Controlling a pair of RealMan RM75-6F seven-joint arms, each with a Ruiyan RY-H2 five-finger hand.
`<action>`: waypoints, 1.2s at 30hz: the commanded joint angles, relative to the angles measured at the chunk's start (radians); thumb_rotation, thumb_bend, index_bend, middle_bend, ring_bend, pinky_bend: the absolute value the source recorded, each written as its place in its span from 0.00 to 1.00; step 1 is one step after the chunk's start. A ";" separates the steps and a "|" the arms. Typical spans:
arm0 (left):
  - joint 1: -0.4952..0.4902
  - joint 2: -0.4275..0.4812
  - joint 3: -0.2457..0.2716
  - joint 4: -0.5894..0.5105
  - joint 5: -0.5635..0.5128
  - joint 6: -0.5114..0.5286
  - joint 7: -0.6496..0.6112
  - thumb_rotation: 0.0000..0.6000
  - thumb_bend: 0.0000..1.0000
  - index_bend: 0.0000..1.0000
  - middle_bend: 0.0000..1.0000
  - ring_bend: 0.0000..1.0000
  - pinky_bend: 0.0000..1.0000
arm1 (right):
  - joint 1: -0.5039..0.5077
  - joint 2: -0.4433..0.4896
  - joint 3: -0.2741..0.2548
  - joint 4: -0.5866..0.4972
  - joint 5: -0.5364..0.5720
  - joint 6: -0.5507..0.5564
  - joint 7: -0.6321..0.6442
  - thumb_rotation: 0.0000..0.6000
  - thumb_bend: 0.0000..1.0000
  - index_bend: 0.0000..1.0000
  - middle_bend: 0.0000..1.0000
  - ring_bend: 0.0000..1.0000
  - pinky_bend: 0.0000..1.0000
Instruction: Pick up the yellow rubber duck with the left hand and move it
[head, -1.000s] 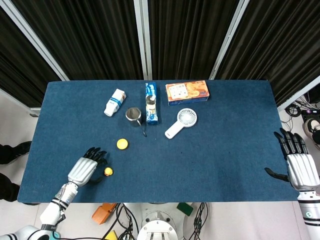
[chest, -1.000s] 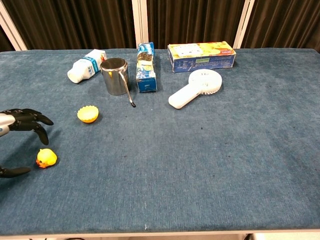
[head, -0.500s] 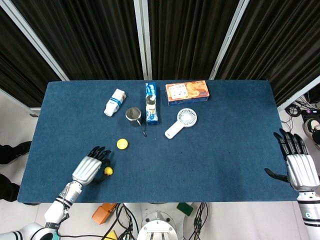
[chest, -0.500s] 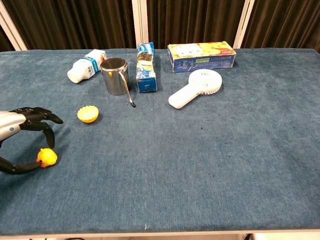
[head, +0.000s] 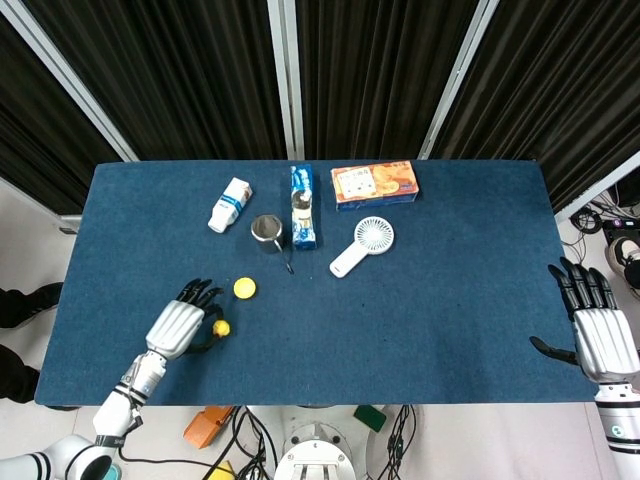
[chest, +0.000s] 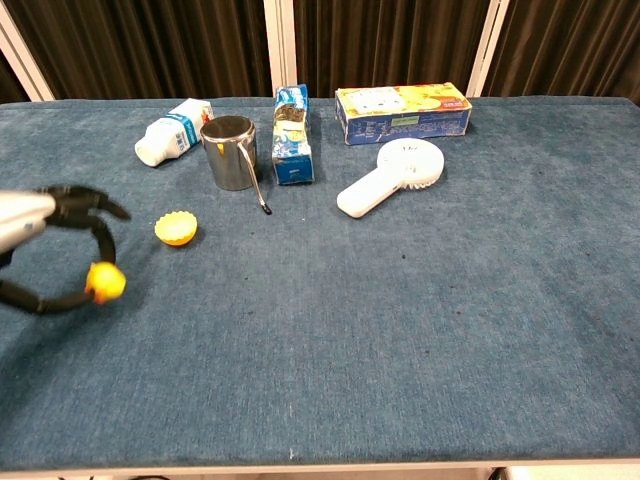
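My left robot hand grasps the yellow rubber duck, pinched between the tips of the thumb and a finger; in the chest view the duck appears raised off the blue counter, though its blur leaves this uncertain. Seen from the head view, the same robot hand sits near the front left part of the counter, with the duck at its fingertips.

Landmark: the steel cup, with its handle sticking out from its side.
- Yellow dome-shaped cap: on the counter, in front of the cup and to its left, just beyond the duck.
- White bottle: lying on its side, left of the cup.
- Blue carton: just to the right of the cup.
- Orange and blue box: behind the cup and well to its right.
- White handheld fan: lying flat, to the right of the cup, in front of the box.

My right robot hand is released, its fingers spread, holding nothing, past the counter's right edge, well apart from the cup.
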 joint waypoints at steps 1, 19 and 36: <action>-0.043 -0.003 -0.057 -0.014 -0.029 -0.015 0.000 1.00 0.42 0.55 0.15 0.04 0.00 | 0.001 -0.001 0.000 -0.001 0.000 -0.001 -0.002 1.00 0.15 0.00 0.04 0.00 0.06; -0.223 -0.087 -0.180 0.052 -0.281 -0.214 0.146 1.00 0.41 0.53 0.15 0.03 0.00 | -0.013 -0.002 -0.003 0.008 0.011 0.005 0.008 1.00 0.15 0.00 0.04 0.00 0.06; -0.239 -0.088 -0.151 0.061 -0.339 -0.209 0.169 1.00 0.38 0.40 0.14 0.02 0.00 | -0.014 -0.003 -0.002 0.012 0.012 0.005 0.010 1.00 0.15 0.00 0.04 0.00 0.06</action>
